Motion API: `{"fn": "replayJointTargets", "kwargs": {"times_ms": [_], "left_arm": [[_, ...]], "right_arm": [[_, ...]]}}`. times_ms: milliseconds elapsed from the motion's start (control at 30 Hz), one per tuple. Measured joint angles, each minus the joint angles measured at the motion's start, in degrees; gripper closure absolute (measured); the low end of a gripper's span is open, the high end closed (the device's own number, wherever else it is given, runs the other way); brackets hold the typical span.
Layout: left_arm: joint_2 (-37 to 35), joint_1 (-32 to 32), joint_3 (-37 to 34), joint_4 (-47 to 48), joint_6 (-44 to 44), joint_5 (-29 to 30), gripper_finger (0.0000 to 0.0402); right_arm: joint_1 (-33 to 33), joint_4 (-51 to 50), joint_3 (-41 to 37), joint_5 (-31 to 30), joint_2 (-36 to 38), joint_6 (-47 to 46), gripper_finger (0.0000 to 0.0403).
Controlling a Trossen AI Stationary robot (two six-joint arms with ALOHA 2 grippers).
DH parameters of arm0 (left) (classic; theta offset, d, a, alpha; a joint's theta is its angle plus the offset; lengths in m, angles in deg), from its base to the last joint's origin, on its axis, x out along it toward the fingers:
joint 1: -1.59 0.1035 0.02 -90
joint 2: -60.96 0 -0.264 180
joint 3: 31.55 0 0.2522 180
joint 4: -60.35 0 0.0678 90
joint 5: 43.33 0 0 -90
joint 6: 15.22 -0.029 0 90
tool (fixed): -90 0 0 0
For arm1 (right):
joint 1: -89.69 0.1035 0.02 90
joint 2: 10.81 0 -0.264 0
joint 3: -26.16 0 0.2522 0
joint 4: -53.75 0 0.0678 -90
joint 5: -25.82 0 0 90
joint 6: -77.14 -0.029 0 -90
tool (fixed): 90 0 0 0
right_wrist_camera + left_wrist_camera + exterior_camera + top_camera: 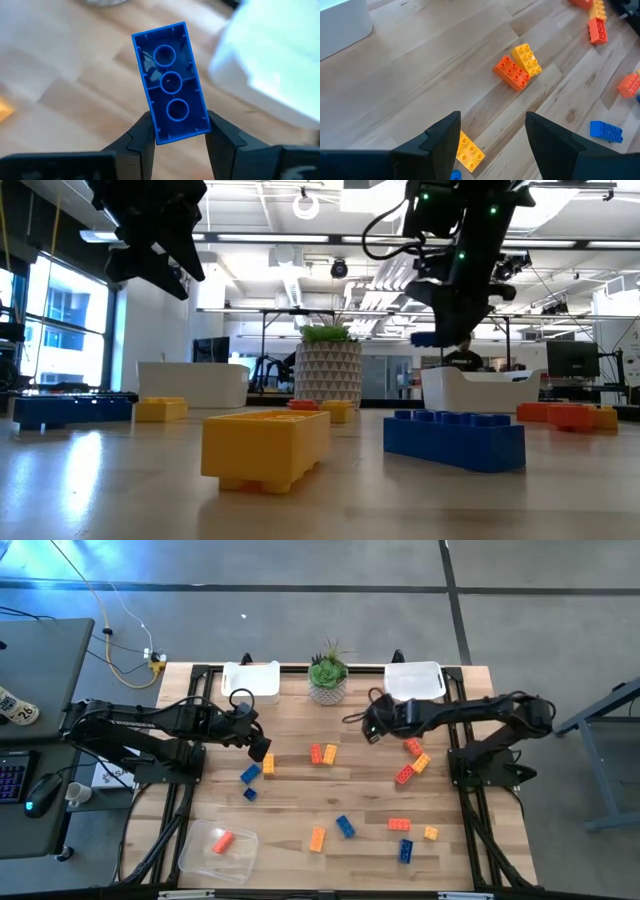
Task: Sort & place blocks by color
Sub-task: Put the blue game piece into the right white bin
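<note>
From above, the right gripper [371, 726] hangs over the wooden table [300, 800] between the potted green plant [327, 678] and the white plastic tray [414, 680], while the left gripper [262, 748] hovers high over a yellow-orange studded plastic brick [268, 764]. The right wrist view shows that gripper pinching a blue plastic brick [171, 82] by its lower end, hollow underside facing the camera, apparently near the tray's edge. In the left wrist view the fingers [440, 137] stand spread, the yellow-orange brick between them on the table.
</note>
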Motion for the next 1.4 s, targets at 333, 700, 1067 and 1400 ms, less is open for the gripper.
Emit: {"fn": "replayJointTargets", "kwargs": {"times_ms": [333, 700, 1067, 1400], "left_arm": [[0.0, 0.0, 0.0, -0.1, 1.3, 0.0, 0.0192], [0.3, 0.0, 0.0, -0.1, 4.6, -0.2, 0.0192], [0.4, 0.0, 0.0, -0.1, 6.0, 0.0, 0.0192], [5.8, -0.1, 0.0, -0.3, 6.5, -0.2, 0.0192]], "right_arm": [[-11.7, -4.0, 0.0, -4.2, 4.0, 7.0, 0.0288], [-23.8, -5.5, -0.1, -2.1, 2.9, 13.6, 0.0288], [-30.8, -2.8, -2.7, 0.8, -0.4, 20.5, 0.0288], [-35.0, 0.8, -2.7, 3.4, -3.6, 24.0, 0.0278]]}}
